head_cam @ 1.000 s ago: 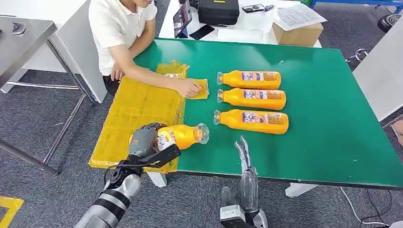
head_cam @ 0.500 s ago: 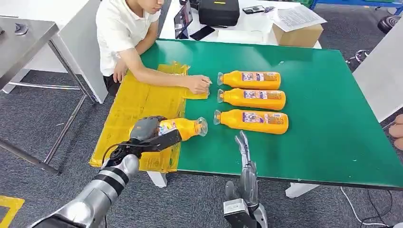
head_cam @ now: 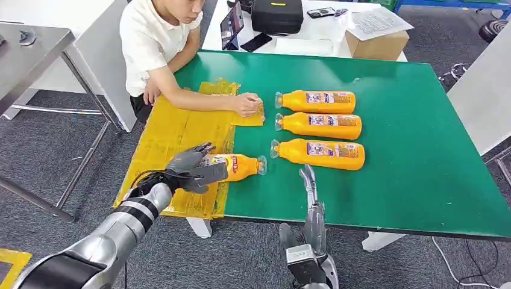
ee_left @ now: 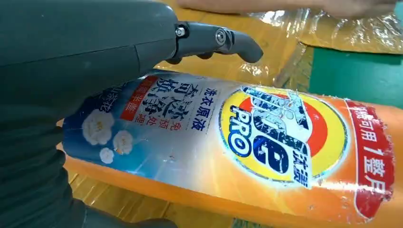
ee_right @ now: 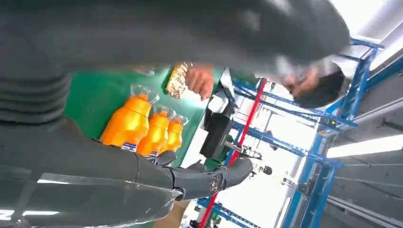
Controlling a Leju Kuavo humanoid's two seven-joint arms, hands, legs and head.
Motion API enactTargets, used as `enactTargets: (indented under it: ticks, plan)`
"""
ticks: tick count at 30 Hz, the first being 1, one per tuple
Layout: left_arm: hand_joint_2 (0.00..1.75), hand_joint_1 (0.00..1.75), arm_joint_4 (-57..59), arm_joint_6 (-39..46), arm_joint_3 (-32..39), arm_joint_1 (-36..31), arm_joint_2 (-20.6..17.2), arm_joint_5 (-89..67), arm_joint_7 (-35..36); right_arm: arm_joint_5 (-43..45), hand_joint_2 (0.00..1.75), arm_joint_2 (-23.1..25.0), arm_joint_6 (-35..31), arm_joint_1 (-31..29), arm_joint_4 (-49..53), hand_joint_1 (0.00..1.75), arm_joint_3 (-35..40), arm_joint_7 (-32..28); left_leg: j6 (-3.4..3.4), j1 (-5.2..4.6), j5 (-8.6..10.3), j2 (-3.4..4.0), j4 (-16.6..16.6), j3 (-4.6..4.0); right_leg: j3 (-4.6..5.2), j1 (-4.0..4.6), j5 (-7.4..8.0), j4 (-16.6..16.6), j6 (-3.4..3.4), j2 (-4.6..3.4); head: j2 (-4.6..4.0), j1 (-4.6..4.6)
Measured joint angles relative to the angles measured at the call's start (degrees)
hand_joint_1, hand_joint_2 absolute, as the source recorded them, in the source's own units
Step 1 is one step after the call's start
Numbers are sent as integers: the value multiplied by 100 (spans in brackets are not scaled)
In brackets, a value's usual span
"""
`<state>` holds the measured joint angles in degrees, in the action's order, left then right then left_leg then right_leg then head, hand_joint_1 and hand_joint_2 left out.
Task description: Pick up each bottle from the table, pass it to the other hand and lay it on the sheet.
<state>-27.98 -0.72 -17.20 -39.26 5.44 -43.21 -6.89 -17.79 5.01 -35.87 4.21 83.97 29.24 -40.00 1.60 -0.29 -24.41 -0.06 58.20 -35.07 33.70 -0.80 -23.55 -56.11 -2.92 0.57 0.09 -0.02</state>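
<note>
At the counter's near edge the right hand (head_cam: 310, 183) stands upright, empty, its fingers (ee_right: 209, 178) straight and held narrowly together above the green counter (head_cam: 416, 156). Near the counter's near left corner the left hand (head_cam: 191, 167) lies over the base end of an orange detergent bottle (head_cam: 236, 167); its fingers (ee_left: 216, 39) are spread wide over the label, and from the head view it is hard to say whether they grip the bottle or merely rest on it, though the left wrist view shows one finger lifted off the label. This bottle lies on its side with its base on the yellow plastic sheet (head_cam: 175, 135) and its clear cap pointing toward the right, out over the green surface just past the sheet's edge. Farther in, toward the middle of the counter, three more orange bottles (head_cam: 319, 123) lie on their sides in a row, side by side, caps toward the sheet. At the sheet's far corner a person's hand (head_cam: 246, 104) presses on a small crumpled piece of yellow plastic. Beyond the counter's far edge a white table holds a cardboard box (head_cam: 378, 43) and a black case (head_cam: 277, 14).
</note>
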Motion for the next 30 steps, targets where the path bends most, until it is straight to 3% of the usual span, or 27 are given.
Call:
enactTargets:
  ticks: [8, 12, 17, 24, 30]
  plan:
    - [175, 0, 9, -107, -52, -4, -28, 57, -175, 37, 175, -15, -37, -14, -120, 0, 0, 0, 0, -2, 0, -4, 0, 15, -17, -1, 0, 1, 0, 0, 0, 0]
    - [175, 0, -252, 440, -15, 305, 2, 681, -855, 37, 175, -37, -122, -13, -142, 0, 7, 0, 0, -2, 0, -4, 0, 17, -12, -1, 0, 1, -1, 0, 0, -2]
    - [175, 0, -1553, 1653, 160, 1298, 359, 1666, -1410, -4, 175, -61, -219, 57, -142, 0, 9, 0, 1, -4, 0, -4, 2, -21, 21, -2, 0, 1, -2, 0, 0, 0]
    - [175, 0, -2672, 2258, 136, 1870, 529, 2098, -1707, -63, 175, -83, -352, 128, -151, 0, 13, 0, 0, -3, 0, -4, 2, -33, 37, -1, 0, 2, -2, 0, 0, -2]
    - [175, 0, -4051, 2533, -429, 2479, 568, 2330, -1731, -328, 175, -83, -385, 302, -151, 0, -11, 0, -2, -2, -3, -6, 2, -41, 43, -1, -4, 2, -2, 0, 0, 0]
